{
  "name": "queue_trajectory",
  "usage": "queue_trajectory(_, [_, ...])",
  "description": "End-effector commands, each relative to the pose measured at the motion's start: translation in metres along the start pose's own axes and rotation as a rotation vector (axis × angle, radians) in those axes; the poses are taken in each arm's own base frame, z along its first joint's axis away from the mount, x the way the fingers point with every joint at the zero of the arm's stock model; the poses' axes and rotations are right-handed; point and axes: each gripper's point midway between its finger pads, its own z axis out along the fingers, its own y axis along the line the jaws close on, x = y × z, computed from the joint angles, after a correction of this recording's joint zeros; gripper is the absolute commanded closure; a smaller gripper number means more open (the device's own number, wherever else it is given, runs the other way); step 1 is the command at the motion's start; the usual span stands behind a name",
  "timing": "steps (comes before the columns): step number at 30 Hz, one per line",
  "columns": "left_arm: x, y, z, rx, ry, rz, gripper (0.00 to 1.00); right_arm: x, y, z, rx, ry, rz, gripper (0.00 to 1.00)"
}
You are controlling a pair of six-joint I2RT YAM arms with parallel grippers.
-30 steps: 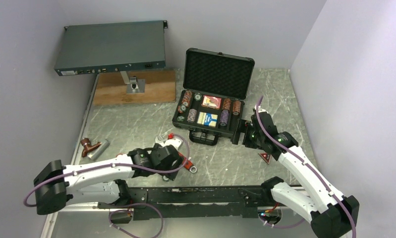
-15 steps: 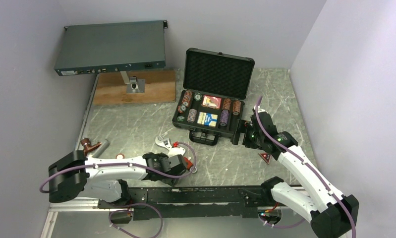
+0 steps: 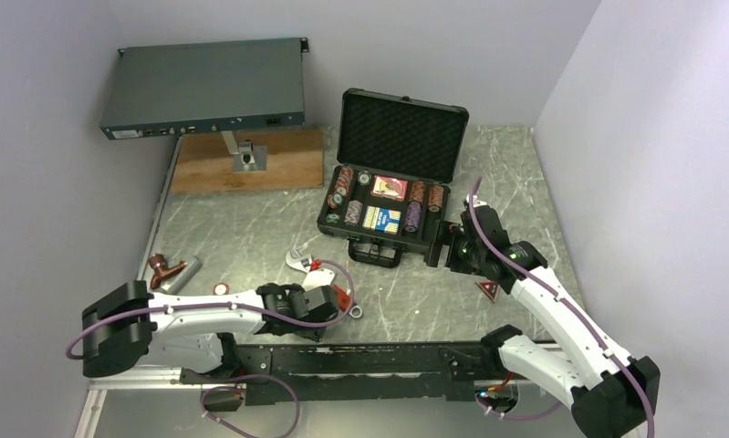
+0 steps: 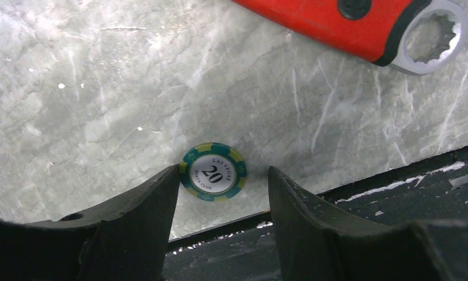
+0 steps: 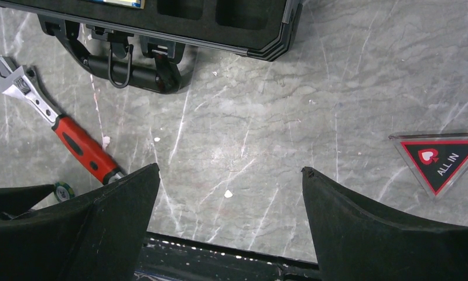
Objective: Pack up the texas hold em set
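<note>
The black case [image 3: 392, 173] stands open on the table, lid upright, with striped chips [image 3: 345, 187] and red and blue card decks [image 3: 385, 203] in its foam slots. My left gripper [image 4: 223, 171] is open low over a green-and-yellow "20" chip [image 4: 214, 172] that lies flat near the table's front edge, against the left fingertip [image 4: 171, 175]. In the top view this gripper [image 3: 328, 308] hides the chip. My right gripper [image 5: 230, 168] is open and empty, hovering in front of the case's right corner [image 3: 452, 246]. The red triangle [image 5: 439, 158] lies to its right, on the table [image 3: 486, 290].
A red-handled wrench [image 3: 319, 272] [image 4: 337, 23] lies just beyond the left gripper. A loose reddish chip [image 3: 221, 288], a brown object [image 3: 164, 268] and a grey cylinder [image 3: 186, 271] lie at the left. A dark-grey rack box [image 3: 205, 87] and wooden board [image 3: 251, 160] stand at the back left.
My left gripper has drawn back from over the wrench toward the table's front edge and lowered around the green chip. The right arm has not moved.
</note>
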Motion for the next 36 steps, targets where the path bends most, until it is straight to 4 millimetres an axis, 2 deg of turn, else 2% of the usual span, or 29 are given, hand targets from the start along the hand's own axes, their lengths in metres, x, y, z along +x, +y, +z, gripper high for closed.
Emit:
queue_trajectory(1, [0.024,0.008,0.008,0.013,0.059,-0.079,0.40,-0.005,0.002,-0.005,-0.017,-0.027,0.001,0.06])
queue_trajectory(5, [0.021,0.010,0.006,0.019,0.042,-0.089,0.50,-0.003,0.002,-0.004,-0.015,-0.021,0.008,0.07])
queue_trajectory(10, [0.025,0.013,0.008,-0.002,0.070,-0.085,0.50,-0.003,0.003,-0.004,-0.019,-0.021,0.012,0.07])
queue_trajectory(17, [0.024,0.008,0.010,0.006,0.086,-0.063,0.63,-0.003,0.002,-0.005,-0.014,-0.025,0.015,0.07])
queue_trajectory(21, [0.012,0.000,0.003,0.025,0.067,-0.037,0.65,-0.003,0.000,-0.007,-0.009,-0.028,0.018,0.07])
queue_trajectory(27, [-0.018,-0.011,-0.018,0.041,0.011,-0.008,0.65,-0.003,0.000,-0.007,-0.009,-0.029,0.021,0.07])
queue_trajectory(31, [-0.028,-0.014,-0.023,0.033,0.001,0.012,0.65,-0.002,0.000,-0.006,-0.008,-0.025,0.024,0.07])
queue_trajectory(33, [-0.029,-0.013,-0.025,0.024,0.007,0.018,0.64,-0.003,0.001,-0.005,-0.010,-0.025,0.025,0.07])
queue_trajectory(34, [-0.030,-0.014,-0.026,0.023,0.006,0.019,0.59,-0.003,0.001,-0.006,-0.009,-0.026,0.026,0.07])
queue_trajectory(36, [-0.030,-0.013,-0.029,0.025,-0.002,0.017,0.39,-0.003,0.000,-0.006,-0.008,-0.029,0.026,0.07])
